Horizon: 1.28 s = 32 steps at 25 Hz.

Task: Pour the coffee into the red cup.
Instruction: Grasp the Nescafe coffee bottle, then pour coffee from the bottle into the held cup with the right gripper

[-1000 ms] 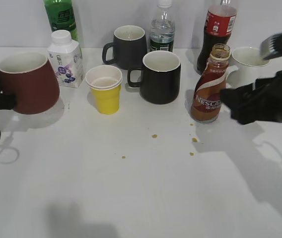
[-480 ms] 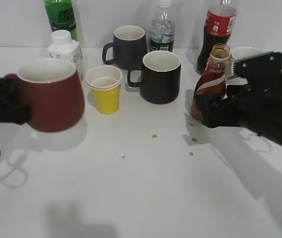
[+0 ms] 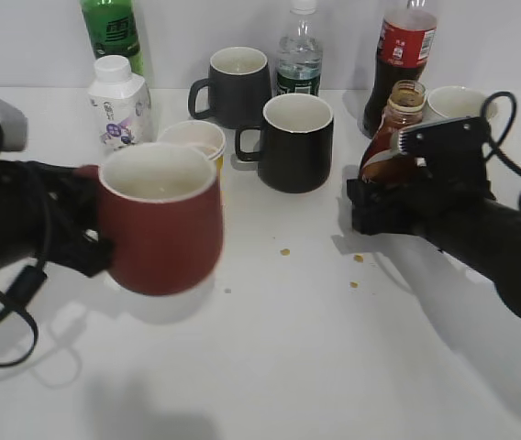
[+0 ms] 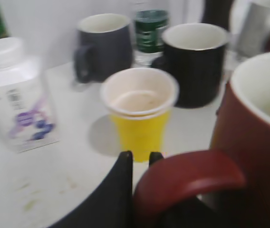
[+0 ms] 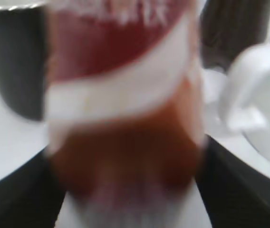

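The red cup [image 3: 161, 229] is a wide dark red mug with a white inside. It hangs in the air at the left front, over the table. My left gripper [image 3: 91, 246] is shut on its loop handle, and the left wrist view shows the jaws [image 4: 139, 156] on the handle of the cup [image 4: 261, 137]. The coffee bottle [image 3: 398, 119] stands open-necked on the table at the right back. My right gripper [image 3: 375, 202] is open, with a finger on each side of the bottle's lower body. In the right wrist view the blurred bottle [image 5: 125, 109] fills the gap between the jaws [image 5: 125, 190].
A yellow paper cup [image 3: 196, 136], a black mug [image 3: 297, 142] and a grey mug [image 3: 238, 84] stand mid-table. A white milk bottle [image 3: 118, 105], green bottle [image 3: 112, 27], water bottle [image 3: 299, 55], cola bottle [image 3: 405, 50] and white mug [image 3: 458, 99] stand behind. Brown drops [image 3: 285, 251] lie on the table.
My left gripper has carried the red cup up, to the right and nearer the camera. My right gripper has moved left and closed in around the coffee bottle, which has stayed in place.
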{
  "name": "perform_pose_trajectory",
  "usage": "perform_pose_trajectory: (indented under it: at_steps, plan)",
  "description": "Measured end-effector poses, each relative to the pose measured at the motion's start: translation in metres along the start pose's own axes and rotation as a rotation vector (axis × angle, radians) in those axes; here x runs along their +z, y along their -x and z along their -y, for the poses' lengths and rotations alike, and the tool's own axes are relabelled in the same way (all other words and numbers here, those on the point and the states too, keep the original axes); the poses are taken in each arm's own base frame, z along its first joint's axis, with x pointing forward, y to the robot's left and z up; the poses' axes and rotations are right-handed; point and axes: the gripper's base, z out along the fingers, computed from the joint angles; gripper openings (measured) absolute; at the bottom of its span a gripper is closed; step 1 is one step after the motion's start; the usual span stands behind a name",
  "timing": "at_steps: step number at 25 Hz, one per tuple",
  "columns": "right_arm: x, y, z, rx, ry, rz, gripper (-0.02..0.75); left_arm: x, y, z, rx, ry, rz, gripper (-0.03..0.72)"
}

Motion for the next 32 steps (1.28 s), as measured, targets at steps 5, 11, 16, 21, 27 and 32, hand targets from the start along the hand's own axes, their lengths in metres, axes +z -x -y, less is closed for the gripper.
perform_pose_trajectory:
  at_steps: [5,11,16,21,27,32]
  plan:
    - [0.018,0.001,-0.002,0.004,-0.003,0.015,0.592,0.000,0.001,0.016,0.024,-0.066,0.003,0.073]
    - [0.021,0.001,-0.002,0.004,-0.005,0.028,0.504,0.001,0.000,0.020,0.030,-0.082,0.003,0.073]
    - [0.021,0.002,-0.002,0.004,-0.004,0.028,0.504,0.016,-0.002,0.021,0.030,-0.084,-0.014,0.073]
    - [0.012,0.023,-0.005,-0.089,0.034,0.076,0.504,0.039,-0.002,0.023,0.038,-0.091,-0.031,0.073]
    - [-0.010,0.062,-0.013,-0.305,0.122,0.212,0.504,0.071,-0.003,0.030,0.096,-0.142,0.023,0.073]
    - [-0.016,0.072,-0.020,-0.510,0.182,0.237,0.504,0.083,-0.011,0.032,0.099,-0.156,0.040,0.073]
